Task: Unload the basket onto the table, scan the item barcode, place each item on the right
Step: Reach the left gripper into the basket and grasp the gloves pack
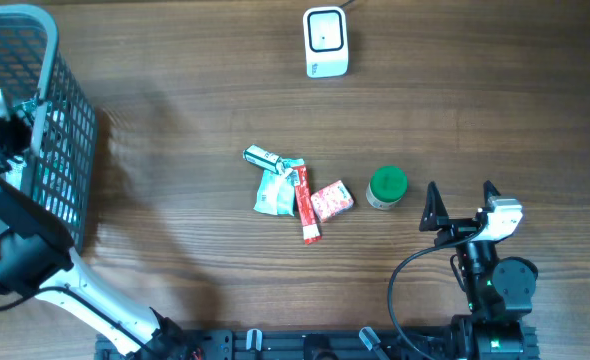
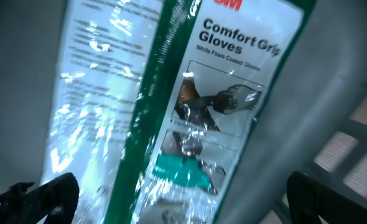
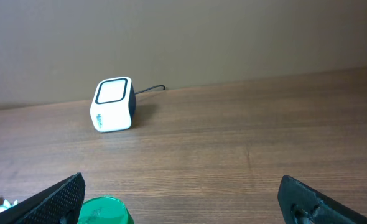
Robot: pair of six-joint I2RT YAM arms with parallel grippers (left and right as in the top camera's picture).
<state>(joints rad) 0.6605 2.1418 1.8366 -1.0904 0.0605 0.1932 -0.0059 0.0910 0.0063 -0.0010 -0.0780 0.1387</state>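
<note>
A clear packet of gloves with a green stripe and the print "Comfort Grip Gloves" fills the left wrist view. My left gripper hangs open just above it, one finger at each lower corner, touching nothing. In the overhead view that arm reaches into the grey plastic basket. The white barcode scanner stands at the far middle of the table, also visible as the scanner ahead of the right wrist. My right gripper is open and empty near the front right.
Loose items lie mid-table: a green-lidded tub just left of the right gripper, a red-and-white packet, a red stick pack, a teal-and-white pouch and a small green-white box.
</note>
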